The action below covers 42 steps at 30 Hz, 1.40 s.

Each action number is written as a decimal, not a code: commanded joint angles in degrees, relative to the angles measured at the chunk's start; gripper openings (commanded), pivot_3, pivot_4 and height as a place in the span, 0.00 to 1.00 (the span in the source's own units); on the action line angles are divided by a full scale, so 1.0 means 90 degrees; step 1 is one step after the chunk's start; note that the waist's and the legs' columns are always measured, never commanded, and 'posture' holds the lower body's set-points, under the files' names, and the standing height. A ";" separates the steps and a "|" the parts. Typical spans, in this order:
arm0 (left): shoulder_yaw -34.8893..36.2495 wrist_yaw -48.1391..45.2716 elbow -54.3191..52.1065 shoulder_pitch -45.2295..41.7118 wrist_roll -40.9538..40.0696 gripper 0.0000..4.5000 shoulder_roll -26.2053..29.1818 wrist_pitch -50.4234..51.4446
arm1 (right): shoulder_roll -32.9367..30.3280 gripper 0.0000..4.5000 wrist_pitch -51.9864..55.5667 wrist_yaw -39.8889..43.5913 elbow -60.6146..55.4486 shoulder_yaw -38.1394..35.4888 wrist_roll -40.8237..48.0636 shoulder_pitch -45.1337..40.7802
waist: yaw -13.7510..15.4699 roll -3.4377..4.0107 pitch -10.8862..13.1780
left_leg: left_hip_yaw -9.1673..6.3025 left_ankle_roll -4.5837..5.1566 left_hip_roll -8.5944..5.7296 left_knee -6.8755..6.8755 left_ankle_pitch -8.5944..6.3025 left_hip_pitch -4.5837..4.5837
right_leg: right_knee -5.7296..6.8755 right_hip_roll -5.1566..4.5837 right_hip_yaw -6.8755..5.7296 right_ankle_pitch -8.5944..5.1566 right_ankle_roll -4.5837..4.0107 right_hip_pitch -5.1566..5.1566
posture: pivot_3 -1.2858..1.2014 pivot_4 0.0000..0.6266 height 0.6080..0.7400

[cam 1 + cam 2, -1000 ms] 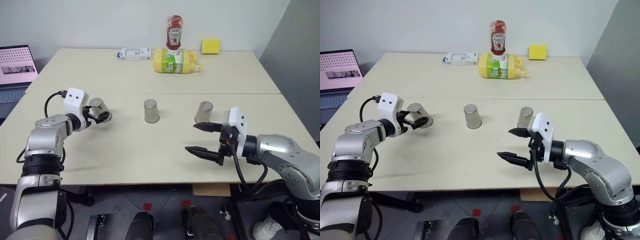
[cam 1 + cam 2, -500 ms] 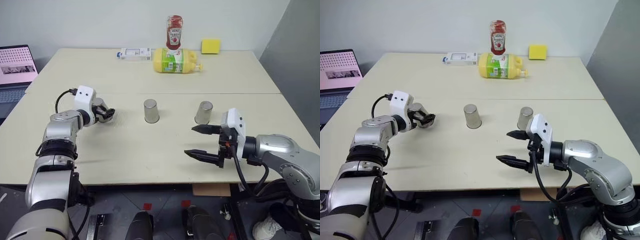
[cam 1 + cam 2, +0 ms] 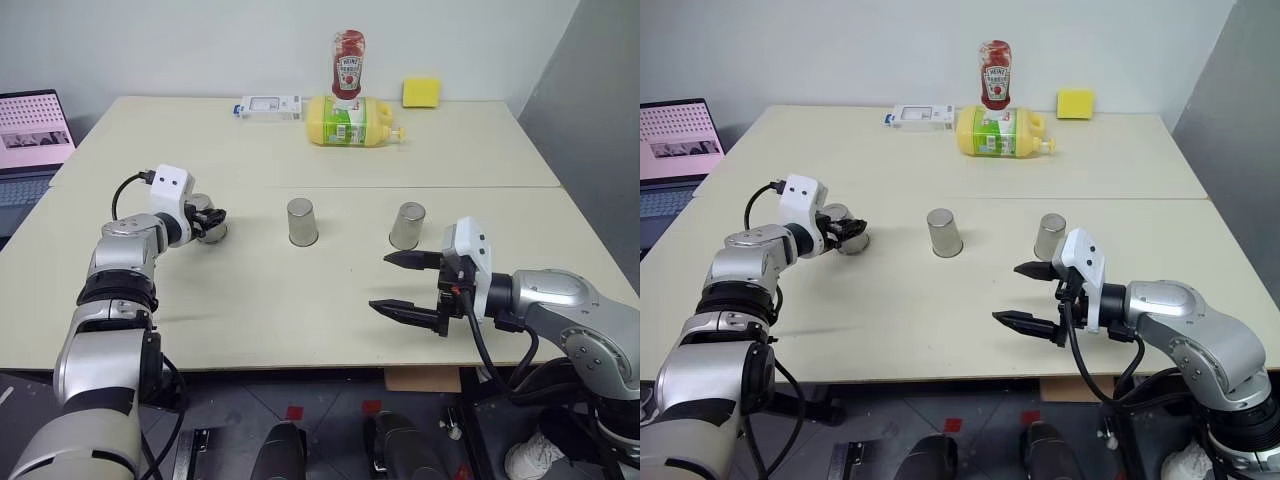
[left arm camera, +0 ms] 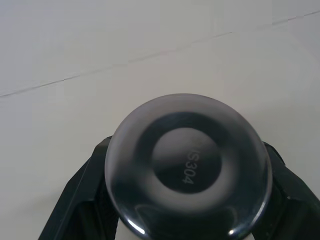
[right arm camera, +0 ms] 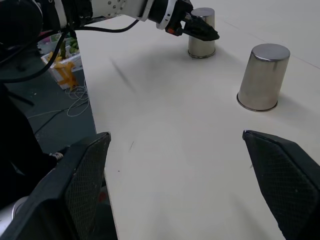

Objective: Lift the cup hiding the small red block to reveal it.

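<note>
The left gripper (image 3: 212,222) is clamped on the leftmost of three small silver-grey metal tumblers (image 3: 208,222), its black fingers (image 4: 82,192) pressed against either side of the cup, which stands mouth-down on the pale cream table (image 3: 300,300). From the wrist camera you look straight onto the cup's round, shiny base, stamped with a faint marking. The middle silver tumbler (image 3: 301,222) stands upside down and untouched near the table's centre, and the third silver tumbler (image 3: 407,225) stands upside down to its right, well apart from the others. The right gripper (image 3: 408,285) hangs over the table's near edge, just in front of that third cup, its two black fingers spread wide with nothing between them, pointing across toward the left. The small red block isn't showing, so I can't tell which cup covers it. At the far side of the table stands a red ketchup bottle (image 3: 348,64) on its cap, with a yellow plastic bottle lying on its side (image 3: 353,121) just in front of it, a flat white box (image 3: 270,107) to their left and a yellow sponge (image 3: 421,92) to their right. An open laptop (image 3: 32,135) sits off the table's left edge.
</note>
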 commanded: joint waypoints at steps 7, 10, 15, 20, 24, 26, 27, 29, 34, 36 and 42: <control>0.0744 0.0538 -0.1306 0.0033 -0.0149 0.61 0.0808 0.0600 | -0.0024 1.00 0.0063 -0.0053 -0.0145 -0.0228 0.0224 -0.0152 | -0.0005 0.0000 0.0000 | -0.0005 0.0000 0.0001 0.0000 0.0000 0.0003 | 0.0002 0.0000 -0.0002 0.0000 0.0000 0.0000 | 0.52 0.24 1.00; 0.0822 0.0838 -0.0715 0.0024 -0.0062 0.61 0.0832 0.0400 | -0.0015 1.00 0.0045 0.0004 -0.0085 -0.0172 0.0205 -0.0207 | -0.0001 0.0000 0.0000 | -0.0003 0.0000 -0.0001 0.0001 0.0000 0.0008 | 0.0003 0.0000 -0.0001 0.0000 0.0001 0.0004 | 0.52 0.24 1.00; 0.0881 0.1066 0.0145 -0.0062 -0.0097 0.61 0.0718 0.0056 | -0.0014 1.00 0.0024 0.0087 0.0008 -0.0139 0.0170 -0.0295 | 0.0001 -0.0002 -0.0001 | -0.0005 0.0000 -0.0001 0.0004 0.0000 0.0004 | 0.0003 0.0000 -0.0005 0.0000 0.0002 0.0003 | 0.52 0.24 1.00; 0.0924 0.1342 0.0961 -0.0145 -0.0045 0.76 0.0596 -0.0216 | 0.0027 1.00 0.0067 0.0064 -0.0029 -0.0105 0.0176 -0.0321 | 0.0003 -0.0003 -0.0002 | -0.0006 0.0000 -0.0001 0.0003 0.0000 -0.0003 | 0.0000 -0.0001 -0.0008 0.0001 0.0001 0.0001 | 0.52 0.24 1.00; 0.0944 0.1183 0.1230 -0.0246 -0.0106 0.93 0.0601 -0.0277 | 0.0017 1.00 0.0095 0.0054 -0.0060 -0.0129 0.0196 -0.0302 | 0.0003 -0.0004 -0.0002 | -0.0007 0.0000 -0.0001 0.0003 0.0000 -0.0004 | 0.0000 -0.0001 -0.0008 0.0001 0.0001 0.0000 | 0.52 0.24 1.00; 0.0953 0.1171 0.1274 -0.0292 -0.0104 1.00 0.0640 -0.0324 | 0.0013 1.00 0.0110 0.0038 -0.0075 -0.0142 0.0204 -0.0295 | 0.0002 -0.0004 -0.0002 | -0.0007 0.0000 -0.0001 0.0003 0.0000 -0.0003 | 0.0001 -0.0001 -0.0009 0.0001 0.0001 0.0000 | 0.52 0.24 1.00; 0.0969 0.1199 0.1287 -0.0315 -0.0101 1.00 0.0676 -0.0347 | 0.0015 1.00 0.0115 0.0026 -0.0086 -0.0150 0.0207 -0.0291 | 0.0003 -0.0004 -0.0002 | -0.0007 0.0000 -0.0001 0.0003 0.0000 -0.0003 | 0.0001 -0.0001 -0.0009 0.0001 0.0001 0.0000 | 0.52 0.24 1.00; 0.0984 0.1218 0.1277 -0.0351 -0.0092 1.00 0.0735 -0.0339 | 0.0021 1.00 0.0124 0.0006 -0.0099 -0.0177 0.0225 -0.0280 | 0.0002 -0.0004 -0.0002 | -0.0007 0.0000 -0.0001 0.0004 0.0000 -0.0002 | 0.0002 -0.0001 -0.0009 0.0001 0.0001 0.0000 | 0.52 0.24 1.00; 0.0989 0.1234 0.0736 -0.0451 -0.0066 1.00 0.0918 -0.0325 | 0.0095 1.00 0.0118 -0.0100 -0.0122 -0.0317 0.0330 -0.0235 | 0.0001 -0.0004 -0.0002 | -0.0007 0.0000 -0.0001 0.0003 0.0000 -0.0002 | 0.0003 -0.0001 -0.0008 0.0001 0.0001 0.0000 | 0.52 0.24 1.00; 0.0882 0.0990 0.0275 -0.0415 -0.0039 1.00 0.1016 -0.0238 | 0.0153 1.00 0.0054 -0.0188 -0.0120 -0.0384 0.0347 -0.0239 | 0.0002 -0.0005 -0.0003 | -0.0008 0.0000 0.0000 0.0003 0.0000 -0.0003 | 0.0002 -0.0001 -0.0009 0.0001 0.0000 -0.0001 | 0.52 0.24 1.00; 0.0576 -0.0475 -0.2029 0.0361 -0.0304 1.00 0.1498 0.0338 | 0.0177 1.00 -0.0365 -0.0258 -0.0087 -0.0461 0.0108 -0.0128 | -0.0004 -0.0006 -0.0003 | -0.0006 -0.0001 -0.0001 0.0000 0.0001 -0.0003 | 0.0000 -0.0002 -0.0006 0.0001 0.0000 -0.0001 | 0.52 0.24 1.00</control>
